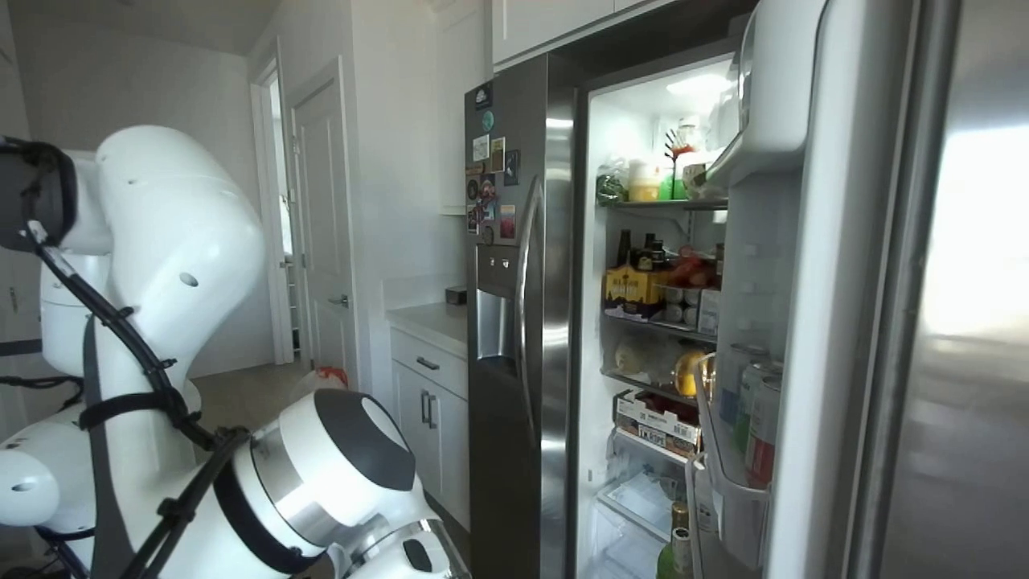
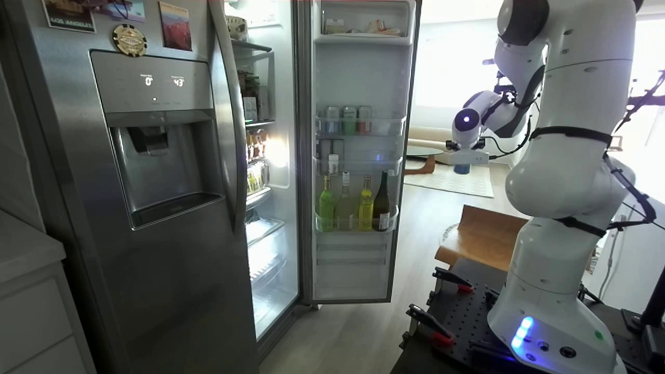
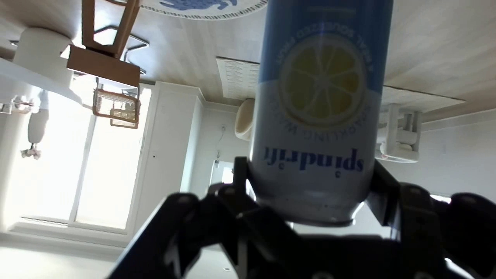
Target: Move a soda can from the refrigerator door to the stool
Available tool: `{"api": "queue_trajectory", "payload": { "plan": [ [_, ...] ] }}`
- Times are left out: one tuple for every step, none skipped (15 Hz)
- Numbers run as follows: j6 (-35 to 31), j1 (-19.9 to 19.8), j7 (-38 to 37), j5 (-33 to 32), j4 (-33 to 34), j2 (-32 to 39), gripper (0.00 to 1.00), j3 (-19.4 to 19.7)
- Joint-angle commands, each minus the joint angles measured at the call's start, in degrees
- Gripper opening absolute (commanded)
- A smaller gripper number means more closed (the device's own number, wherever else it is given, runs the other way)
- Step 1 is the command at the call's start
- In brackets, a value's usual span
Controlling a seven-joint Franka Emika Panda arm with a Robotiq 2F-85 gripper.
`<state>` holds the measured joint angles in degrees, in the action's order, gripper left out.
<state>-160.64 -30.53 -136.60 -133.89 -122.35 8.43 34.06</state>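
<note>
The soda can (image 3: 321, 116), pale blue and white with a lemon slice, is upside down in the wrist view. My gripper (image 3: 312, 174) is shut on it, one finger on each side near its white end. In an exterior view the can's blue part (image 2: 462, 169) hangs below the wrist, in the air to the right of the open refrigerator door (image 2: 358, 78). The refrigerator door also shows in an exterior view (image 1: 844, 241), where the gripper is out of frame. A low brown wooden seat (image 2: 486, 236), perhaps the stool, stands below the arm.
Other cans (image 2: 349, 119) and several bottles (image 2: 366, 205) stand in the door bins. A black mounting table (image 2: 452, 311) with clamps carries the arm base. A round glass table (image 2: 423, 151) and a beige sofa (image 2: 434, 137) are farther back.
</note>
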Motion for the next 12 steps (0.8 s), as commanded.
{"api": "queue_trajectory", "payload": {
  "plan": [
    [1.3, -1.3, -3.1, -0.9, 5.4, 6.4, 0.47, -0.5],
    [1.3, -1.6, -3.5, -0.8, 6.3, 8.1, 0.47, -0.6],
    [1.4, -2.0, -4.0, -0.7, 7.3, 9.7, 0.47, -0.7],
    [1.4, -2.4, -4.5, -0.7, 8.2, 11.3, 0.47, -0.9],
    [1.4, -3.0, -5.2, -0.8, 9.1, 12.9, 0.47, -1.0],
    [1.4, -3.4, -5.7, -0.7, 10.0, 14.3, 0.47, -1.1],
    [1.3, -4.0, -6.5, -0.9, 10.8, 15.6, 0.47, -1.3],
    [1.2, -4.6, -7.5, -1.1, 11.7, 16.9, 0.47, -1.5],
    [1.0, -5.3, -8.6, -1.6, 12.6, 18.1, 0.47, -1.7],
    [0.9, -6.0, -9.4, -1.6, 13.4, 19.3, 0.47, -1.9],
    [0.9, -6.7, -10.6, -1.9, 14.1, 20.3, 0.47, -2.2],
    [0.8, -7.4, -11.6, -2.3, 14.7, 21.2, 0.47, -2.6]
  ]
}}
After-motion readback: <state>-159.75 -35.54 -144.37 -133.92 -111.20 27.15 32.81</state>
